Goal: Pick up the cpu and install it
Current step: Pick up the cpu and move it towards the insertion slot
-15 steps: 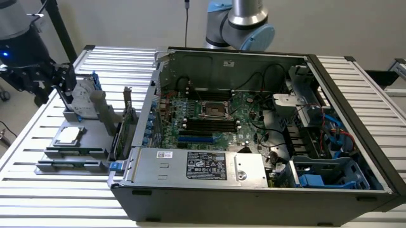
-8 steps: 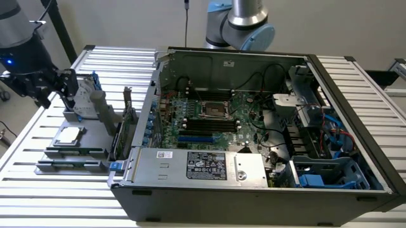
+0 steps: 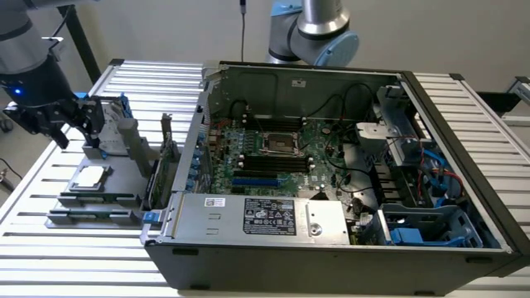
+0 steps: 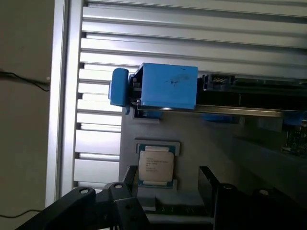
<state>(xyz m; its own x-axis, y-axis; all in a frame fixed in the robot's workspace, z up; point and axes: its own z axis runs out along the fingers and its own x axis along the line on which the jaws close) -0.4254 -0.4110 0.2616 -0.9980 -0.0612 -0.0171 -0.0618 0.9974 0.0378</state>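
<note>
Hovers with gripper (image 3: 79, 131) spread wide, grasping nothing, over cpu (image 3: 89, 178) lying flat in its grey holder (image 3: 124, 183) on slatted table (image 3: 83, 254), beside open case (image 3: 331, 264), toward exterior view's left.

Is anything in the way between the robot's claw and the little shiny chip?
No, nothing visible. The open gripper hangs over the cpu, which lies bare on its grey holder, with only air between them.

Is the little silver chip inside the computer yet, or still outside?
Outside. The cpu lies flat on the grey holder on the table, beside the open computer case.
</note>
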